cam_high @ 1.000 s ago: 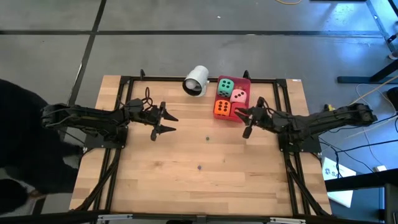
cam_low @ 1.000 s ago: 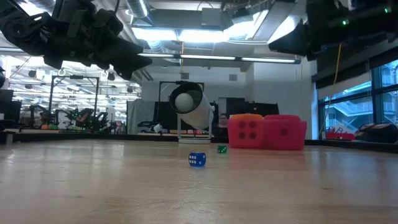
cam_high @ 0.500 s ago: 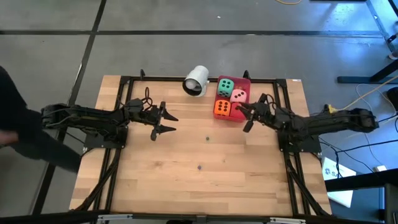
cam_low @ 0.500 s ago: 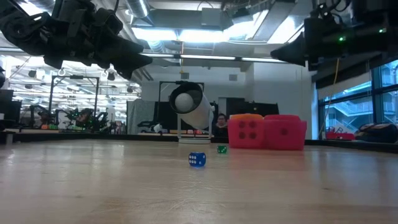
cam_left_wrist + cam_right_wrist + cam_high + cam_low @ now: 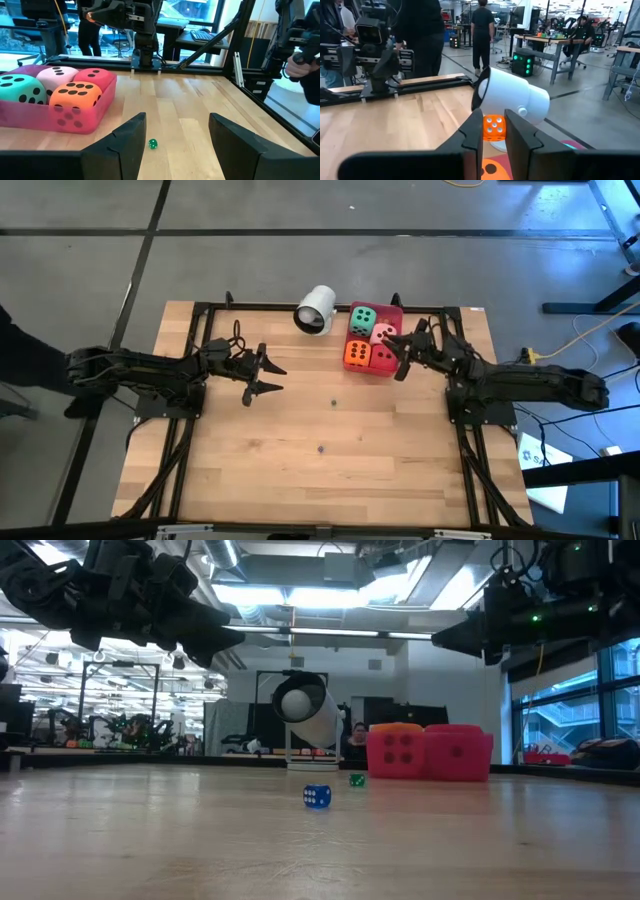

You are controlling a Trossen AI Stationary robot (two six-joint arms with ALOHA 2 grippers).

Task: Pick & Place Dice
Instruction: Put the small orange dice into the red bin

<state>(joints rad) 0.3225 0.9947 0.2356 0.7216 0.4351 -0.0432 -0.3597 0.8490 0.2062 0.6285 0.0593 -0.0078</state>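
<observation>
Four big soft cubes sit in the flat red tray (image 5: 395, 312) at the far edge: green (image 5: 362, 320), pink (image 5: 384, 334), orange (image 5: 356, 355), red (image 5: 379, 361). A small green die (image 5: 334, 402) and a small blue die (image 5: 320, 447) lie on the bare wood. My right gripper (image 5: 398, 356) hangs over the tray's right side, shut on a small orange die (image 5: 494, 126). It faces the white lamp (image 5: 512, 102), which stands tilted on its base. My left gripper (image 5: 262, 375) waits open above the table's left half. My right gripper pinches the small orange die (image 5: 494, 125) between its two fingertips (image 5: 472, 137). The fingers lie about level and point toward the table's left, at the lamp. The die is lifted clear, above the tray.
The lamp stands just left of the tray, its mouth toward the near left. A black frame rail (image 5: 300, 306) runs along the far edge. Bare wood stretches across the table's middle and near half. People and desks show in the room behind.
My right gripper has moved toward the far edge, from beside the tray's near right corner to above its right side, and stayed shut. The left arm and all the cubes have kept still.
</observation>
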